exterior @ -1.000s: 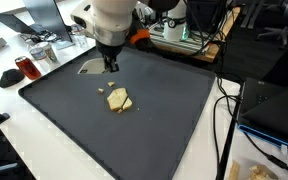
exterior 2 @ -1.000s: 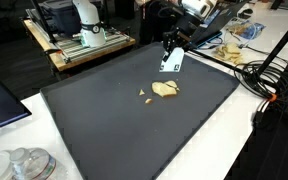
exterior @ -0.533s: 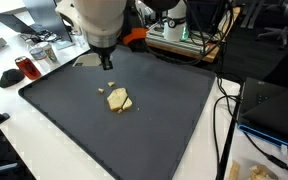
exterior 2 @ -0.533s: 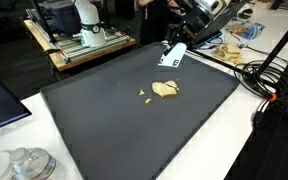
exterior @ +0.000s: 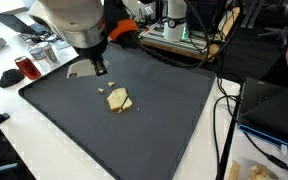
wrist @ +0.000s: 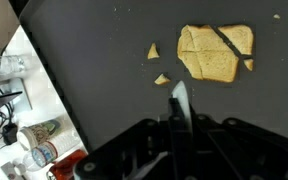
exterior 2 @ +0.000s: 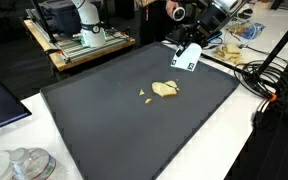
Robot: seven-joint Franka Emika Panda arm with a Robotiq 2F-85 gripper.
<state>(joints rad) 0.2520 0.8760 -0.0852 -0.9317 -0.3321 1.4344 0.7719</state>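
Closest to my wrist camera, at the bottom of the frame, the end effector (wrist: pixel 179 135) is clenched on a flat white blade (wrist: pixel 179 100). From here I see it edge-on, a thin pale sliver standing out from between the fingers. In an exterior view the same blade (exterior 2: pixel 187 58) shows its face: a small rectangle with a dark mark, hanging tilted under the end effector (exterior 2: pixel 192 42). It sits near the far edge of the mat, right of centre in the upper part of the frame. Whether it touches the mat I can't tell, nor whether it is a scraper or a stiff card.

I judge it light, thin, rigid and smooth-faced, so it could pivot or slip if pinched by a corner. The flat faces near one short end are the place to hold it.

Just beyond the blade tip, on the dark mat (wrist: pixel 94 60), lie small tan crumbs (wrist: pixel 153 50). Further up, in the upper right of the frame, is a squarish tan slice of toast (wrist: pixel 216 52) split by cracks. It looks dry, brittle and featherweight, likely to crumble under a pinch and better lifted from underneath.

The mat looks matte and slightly grippy, and it covers most of the white surface (exterior: pixel 14 130). At the far lower left, past the mat's edge, stand a few small containers (wrist: pixel 44 150).
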